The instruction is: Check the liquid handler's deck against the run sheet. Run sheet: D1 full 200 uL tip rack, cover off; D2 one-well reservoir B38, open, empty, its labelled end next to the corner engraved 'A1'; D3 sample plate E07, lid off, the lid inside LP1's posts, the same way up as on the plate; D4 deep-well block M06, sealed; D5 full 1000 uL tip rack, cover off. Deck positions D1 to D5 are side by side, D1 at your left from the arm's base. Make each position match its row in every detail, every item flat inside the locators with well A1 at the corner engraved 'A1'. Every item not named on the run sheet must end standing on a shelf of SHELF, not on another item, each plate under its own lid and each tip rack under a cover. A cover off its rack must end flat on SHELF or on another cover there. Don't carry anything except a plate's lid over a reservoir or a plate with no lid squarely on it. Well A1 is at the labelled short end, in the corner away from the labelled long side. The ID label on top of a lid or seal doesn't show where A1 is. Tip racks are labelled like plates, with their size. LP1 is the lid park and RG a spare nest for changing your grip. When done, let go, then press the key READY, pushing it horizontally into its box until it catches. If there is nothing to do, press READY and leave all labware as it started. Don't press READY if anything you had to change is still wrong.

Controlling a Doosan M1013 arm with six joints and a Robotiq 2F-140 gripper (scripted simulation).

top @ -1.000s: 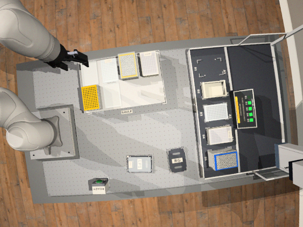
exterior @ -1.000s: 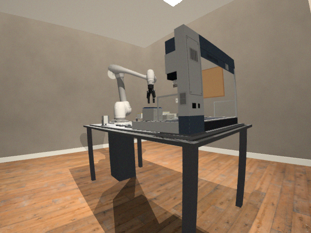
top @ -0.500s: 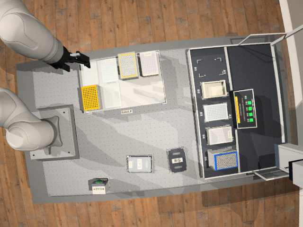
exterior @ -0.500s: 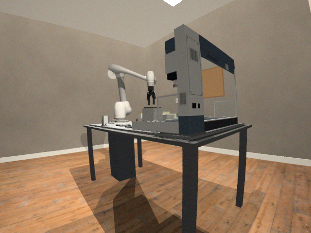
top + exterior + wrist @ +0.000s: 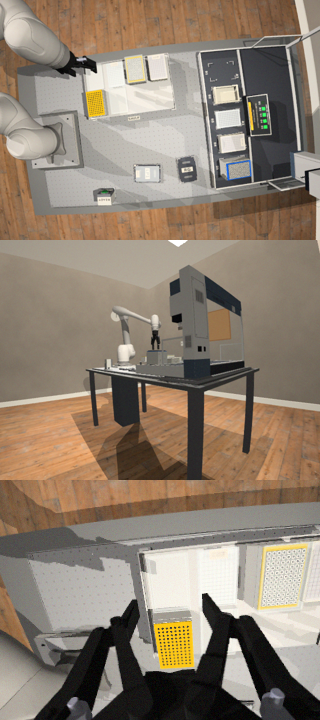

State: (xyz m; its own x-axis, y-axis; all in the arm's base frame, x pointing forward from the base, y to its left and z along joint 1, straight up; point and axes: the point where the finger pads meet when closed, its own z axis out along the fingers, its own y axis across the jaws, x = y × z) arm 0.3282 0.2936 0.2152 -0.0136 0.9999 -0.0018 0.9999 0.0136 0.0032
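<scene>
My gripper (image 5: pixel 89 64) hangs open and empty high above the back left corner of SHELF (image 5: pixel 129 85); it also shows in the side view (image 5: pixel 155 345) and the wrist view (image 5: pixel 170 617). Between the fingers, far below, stands a yellow tip rack with an orange top (image 5: pixel 173 644) full of holes, at the shelf's near left (image 5: pixel 95 103). A yellow-rimmed tip rack (image 5: pixel 134 69) and two white plates (image 5: pixel 115 73) (image 5: pixel 157 67) stand at the shelf's back. On the deck, D1 (image 5: pixel 222 71) is bare, D2 holds a cream reservoir (image 5: pixel 225 94), D3 a white plate (image 5: pixel 227 118), D4 a block (image 5: pixel 231 142), D5 a blue-rimmed tip rack (image 5: pixel 238 169).
LP1 (image 5: pixel 147 173) holds a pale flat lid. RG (image 5: pixel 186 169) is dark and bare. The READY key box (image 5: pixel 104 196) stands at the table's near edge. The liquid handler's tall frame (image 5: pixel 193 325) rises over the deck. The arm's base (image 5: pixel 55 139) is left of SHELF.
</scene>
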